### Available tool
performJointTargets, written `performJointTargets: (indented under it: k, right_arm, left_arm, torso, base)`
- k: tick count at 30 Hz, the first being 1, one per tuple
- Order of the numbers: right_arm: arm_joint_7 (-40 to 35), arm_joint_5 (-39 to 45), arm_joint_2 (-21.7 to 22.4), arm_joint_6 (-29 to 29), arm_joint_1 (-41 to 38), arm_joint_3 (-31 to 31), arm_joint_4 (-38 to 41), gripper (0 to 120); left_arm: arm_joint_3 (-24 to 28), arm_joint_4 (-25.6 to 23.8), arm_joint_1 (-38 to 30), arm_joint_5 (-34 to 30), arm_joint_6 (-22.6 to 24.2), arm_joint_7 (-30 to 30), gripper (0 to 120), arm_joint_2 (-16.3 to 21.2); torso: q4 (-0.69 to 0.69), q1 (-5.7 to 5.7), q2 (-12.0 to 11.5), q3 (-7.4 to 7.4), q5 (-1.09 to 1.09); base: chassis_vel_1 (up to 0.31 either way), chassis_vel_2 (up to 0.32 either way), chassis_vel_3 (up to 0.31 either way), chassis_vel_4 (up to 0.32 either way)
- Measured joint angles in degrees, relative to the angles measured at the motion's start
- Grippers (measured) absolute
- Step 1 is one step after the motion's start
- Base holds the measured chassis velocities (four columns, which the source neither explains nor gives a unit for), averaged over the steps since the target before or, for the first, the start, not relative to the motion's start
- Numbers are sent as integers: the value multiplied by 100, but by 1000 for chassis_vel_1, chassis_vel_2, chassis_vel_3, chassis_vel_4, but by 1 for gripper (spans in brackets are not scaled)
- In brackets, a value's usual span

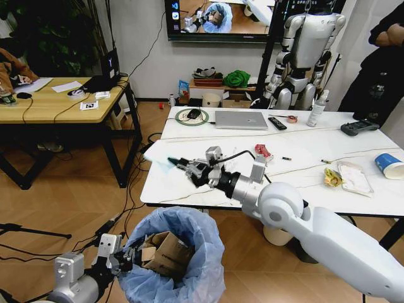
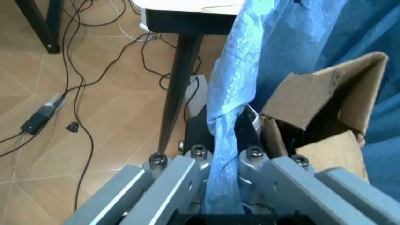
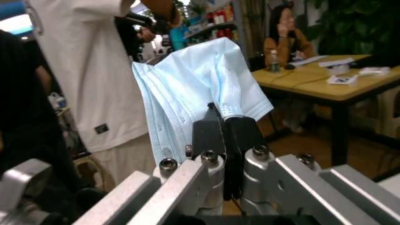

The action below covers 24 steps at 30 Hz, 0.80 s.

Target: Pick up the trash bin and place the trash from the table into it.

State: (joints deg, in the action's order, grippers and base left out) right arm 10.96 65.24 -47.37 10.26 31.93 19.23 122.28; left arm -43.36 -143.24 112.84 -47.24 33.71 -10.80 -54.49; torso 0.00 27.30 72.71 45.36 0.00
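The trash bin (image 1: 189,237), lined with a crinkly light-blue bag, hangs below the table's front-left corner with torn brown cardboard (image 1: 165,252) inside. My left gripper (image 1: 123,257) is shut on the bag's rim (image 2: 226,108), beside the cardboard (image 2: 325,93). My right gripper (image 1: 183,166) hovers over the white marble table (image 1: 189,189) near its left edge, shut on a pale-blue piece of trash (image 1: 163,165) that looks like a pleated face mask (image 3: 200,89). More trash lies on the table: a crushed red can (image 1: 262,151), a yellow wrapper (image 1: 332,178), a clear packet (image 1: 355,177) and a blue-white cup (image 1: 389,165).
A laptop (image 1: 241,120), remote (image 1: 277,123), bottle (image 1: 317,108), black controller (image 1: 358,127) and round green-rimmed plate (image 1: 192,115) sit along the table's far side. A wooden desk (image 1: 57,104) stands to the left. Cables trail across the floor (image 1: 113,221).
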Motion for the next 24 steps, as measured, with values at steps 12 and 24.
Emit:
performJointTargets:
  k: [12,24]
  right_arm:
    - [835,-122,616,-328,237,182,395,0]
    - [1287,-434,1467,-416,1191,-554,711,0]
  left_arm:
    - [-49,0,20,13,4,-1,0,-11]
    - [-110,0,15,-5,11,-9,0,102]
  torso:
    - [-1,0,0,0,1]
    - [0,0,0,1,1]
  base:
    - [0,0,0,0]
    - [0,0,0,0]
